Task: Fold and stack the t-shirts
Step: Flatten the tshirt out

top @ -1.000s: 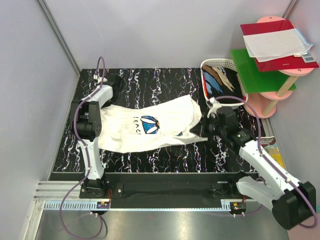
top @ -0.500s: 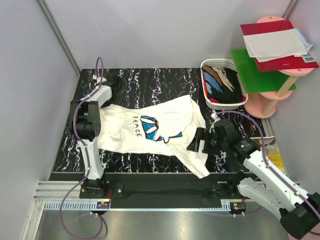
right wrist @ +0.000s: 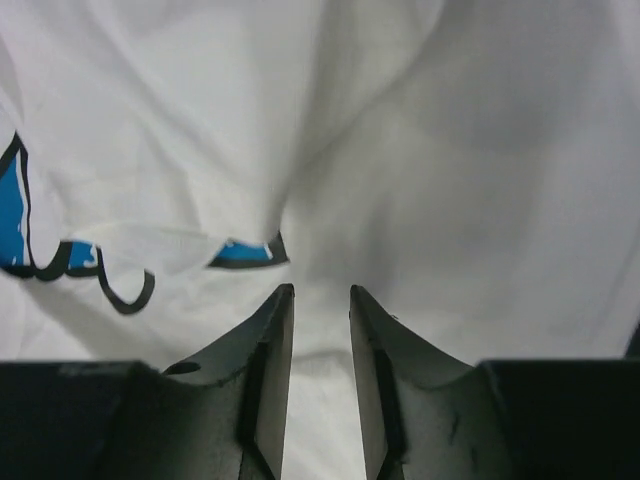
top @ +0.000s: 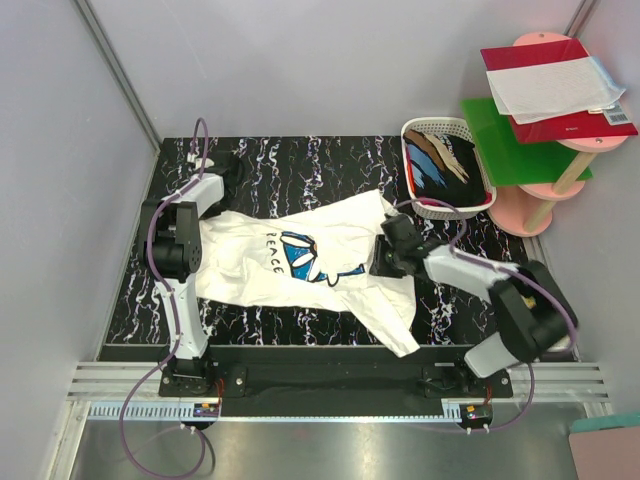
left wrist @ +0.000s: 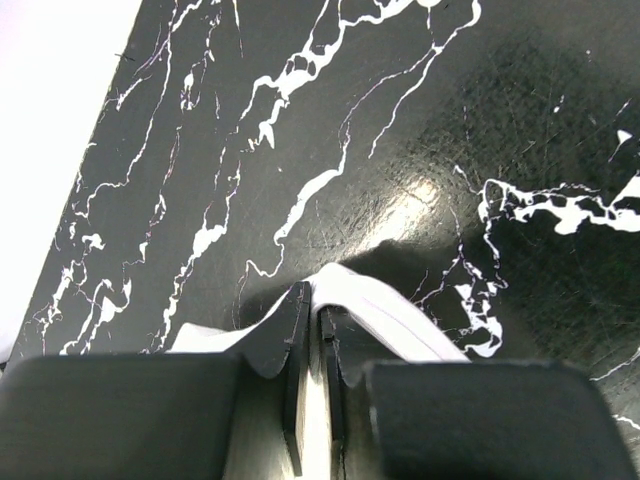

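Observation:
The white t-shirt (top: 300,265) with the blue daisy print and the word PEACE lies spread and wrinkled on the black marbled table (top: 300,160); one flap reaches the front edge. My left gripper (top: 226,165) at the far left is shut on a thin white fold of cloth (left wrist: 385,310), jaws nearly touching (left wrist: 318,305). My right gripper (top: 386,255) sits on the shirt's right part. Its jaws (right wrist: 320,292) stand narrowly apart with nothing between them yet. Other tees, dark, blue and tan (top: 448,165), lie in the basket.
The white plastic basket (top: 414,128) stands at the table's back right. Beyond it is a green shelf (top: 520,140) on a pink stand, with a red folder and white paper sheet (top: 555,85) on top. Grey walls close the left and back.
My right gripper pulled the shirt's right corner toward the front, let it drop there, then came down onto the shirt's right part. The left arm has not moved.

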{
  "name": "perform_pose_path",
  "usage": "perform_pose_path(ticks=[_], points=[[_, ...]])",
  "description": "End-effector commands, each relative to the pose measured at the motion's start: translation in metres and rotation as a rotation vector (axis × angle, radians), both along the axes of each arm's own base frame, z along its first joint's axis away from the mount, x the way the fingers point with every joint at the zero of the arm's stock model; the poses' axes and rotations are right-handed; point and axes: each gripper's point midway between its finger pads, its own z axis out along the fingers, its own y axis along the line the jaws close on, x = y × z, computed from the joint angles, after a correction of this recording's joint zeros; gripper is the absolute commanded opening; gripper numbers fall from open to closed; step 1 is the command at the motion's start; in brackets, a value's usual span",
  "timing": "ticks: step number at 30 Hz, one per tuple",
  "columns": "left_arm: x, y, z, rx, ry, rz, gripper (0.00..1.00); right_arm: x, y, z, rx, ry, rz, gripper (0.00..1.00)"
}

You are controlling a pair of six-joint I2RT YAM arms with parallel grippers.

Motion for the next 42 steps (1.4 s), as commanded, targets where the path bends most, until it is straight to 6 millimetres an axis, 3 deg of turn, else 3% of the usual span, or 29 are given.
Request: perform_pose_path(ticks=[1,3,8,10,11,15,16,17,18,19,22,24,25,26,28,29,31,32,34,35,36,39,42], points=[[0.007,0.002,0.018,0.003,-0.059,-0.008,0.11,0.073,0.032,0.020,0.012,-0.167,-0.001,0.35],[0.005,0.002,0.017,0.002,-0.058,-0.007,0.11,0.081,0.041,0.011,0.025,-0.157,0.011,0.37],[0.005,0.002,0.017,0.002,-0.064,-0.010,0.13,0.095,0.055,0.025,0.064,-0.180,0.019,0.48],[0.008,0.001,0.017,-0.002,-0.060,-0.020,0.19,0.102,0.056,0.028,0.060,-0.197,0.023,0.53],[0.009,0.000,0.016,-0.005,-0.057,-0.026,0.22,0.104,0.057,0.023,0.041,-0.195,0.033,0.66],[0.010,-0.003,0.018,-0.022,-0.068,-0.035,0.39,0.128,0.072,0.028,0.047,-0.240,0.060,0.93],[0.008,-0.005,0.015,-0.028,-0.062,-0.041,0.45,0.133,0.075,0.028,0.050,-0.245,0.062,0.94],[0.009,-0.006,0.016,-0.033,-0.069,-0.047,0.50,0.137,0.077,0.021,0.040,-0.239,0.069,0.94],[0.009,-0.009,0.021,-0.040,-0.084,-0.056,0.54,0.147,0.083,0.029,0.049,-0.263,0.067,0.90],[0.007,-0.011,0.019,-0.040,-0.083,-0.060,0.64,0.151,0.085,0.029,0.049,-0.265,0.068,0.86],[0.008,-0.017,0.026,-0.035,-0.116,-0.082,0.72,0.160,0.091,0.032,0.053,-0.265,0.069,0.76],[0.007,-0.017,0.027,-0.023,-0.118,-0.084,0.71,0.159,0.089,0.032,0.047,-0.259,0.060,0.53],[0.007,-0.017,0.026,-0.018,-0.113,-0.085,0.69,0.158,0.088,0.033,0.045,-0.258,0.057,0.28],[0.006,-0.015,0.027,-0.011,-0.113,-0.082,0.58,0.157,0.085,0.039,0.042,-0.267,0.048,0.13],[0.005,-0.013,0.028,0.010,-0.112,-0.071,0.42,0.153,0.079,0.040,0.031,-0.271,0.035,0.04],[0.004,-0.012,0.027,0.016,-0.110,-0.068,0.16,0.153,0.076,0.045,0.019,-0.288,0.031,0.02],[0.006,-0.011,0.026,0.024,-0.104,-0.067,0.06,0.152,0.071,0.048,0.006,-0.292,0.025,0.01],[0.005,-0.010,0.025,0.026,-0.098,-0.067,0.06,0.151,0.069,0.051,-0.003,-0.299,0.025,0.03],[0.005,-0.011,0.026,0.023,-0.099,-0.068,0.25,0.148,0.067,0.058,-0.003,-0.304,0.026,0.12],[0.005,-0.011,0.027,0.022,-0.102,-0.068,0.34,0.146,0.065,0.058,-0.008,-0.298,0.026,0.27],[0.004,-0.012,0.024,0.014,-0.096,-0.073,0.44,0.145,0.064,0.060,-0.007,-0.297,0.022,0.34],[0.004,-0.012,0.024,0.014,-0.095,-0.075,0.66,0.139,0.060,0.069,0.000,-0.302,0.016,0.48],[0.005,-0.013,0.023,0.013,-0.087,-0.080,0.70,0.135,0.058,0.074,0.006,-0.305,0.007,0.49]])
